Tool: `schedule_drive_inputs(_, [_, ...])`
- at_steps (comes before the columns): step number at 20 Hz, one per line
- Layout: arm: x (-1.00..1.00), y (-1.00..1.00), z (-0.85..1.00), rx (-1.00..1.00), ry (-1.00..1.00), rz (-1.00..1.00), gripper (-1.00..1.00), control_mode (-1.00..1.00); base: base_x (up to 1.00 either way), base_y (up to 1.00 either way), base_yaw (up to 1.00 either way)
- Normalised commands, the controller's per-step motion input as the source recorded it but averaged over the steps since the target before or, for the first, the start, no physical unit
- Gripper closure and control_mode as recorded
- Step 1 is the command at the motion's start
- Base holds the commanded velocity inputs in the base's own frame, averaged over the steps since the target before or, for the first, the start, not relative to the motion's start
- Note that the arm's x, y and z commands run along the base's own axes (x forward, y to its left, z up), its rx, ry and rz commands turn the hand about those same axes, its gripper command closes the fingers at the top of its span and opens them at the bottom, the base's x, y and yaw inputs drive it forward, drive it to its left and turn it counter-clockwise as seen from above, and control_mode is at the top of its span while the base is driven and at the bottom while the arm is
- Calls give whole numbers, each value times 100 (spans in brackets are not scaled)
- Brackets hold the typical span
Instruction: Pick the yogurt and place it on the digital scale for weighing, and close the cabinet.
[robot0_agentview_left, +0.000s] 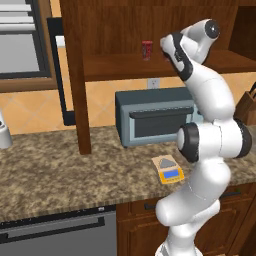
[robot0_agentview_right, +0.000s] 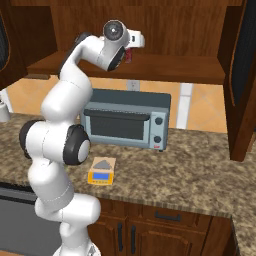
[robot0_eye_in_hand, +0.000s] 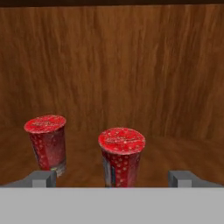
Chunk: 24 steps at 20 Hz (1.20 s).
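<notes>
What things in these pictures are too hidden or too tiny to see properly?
- Numbers on the digital scale: display too small in both base views.
- Second yogurt: tiny in the left base view.
- Front yogurt: bottom cut off in the hand view.
- Cabinet door: cut by the right base view's edge.

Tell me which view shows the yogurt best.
The hand view: the yogurt stands upright, centred ahead of the open gripper, beside a second red cup. The left base view shows one tiny red cup, the second one, on the cabinet shelf; the right base view shows a red sliver behind the hand.
</notes>
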Motion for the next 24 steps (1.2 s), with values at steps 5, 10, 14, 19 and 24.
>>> schedule_drive_inputs(5, [41, 0, -22, 0, 5, 3, -100, -100, 0, 0, 0])
schedule_drive_inputs(10, [38, -6, -14, 0, 0, 3, -100, -100, 0, 0, 0])
schedule_drive_inputs(14, [30, -4, -25, 0, 2, 6, -100, -100, 0, 0, 0])
schedule_drive_inputs(19, [28, -1, -20, 0, 1, 3, 100, -100, 0, 0, 0])
schedule_drive_inputs(24, [25, -14, -12, 0, 1, 5, 100, -100, 0, 0, 0])
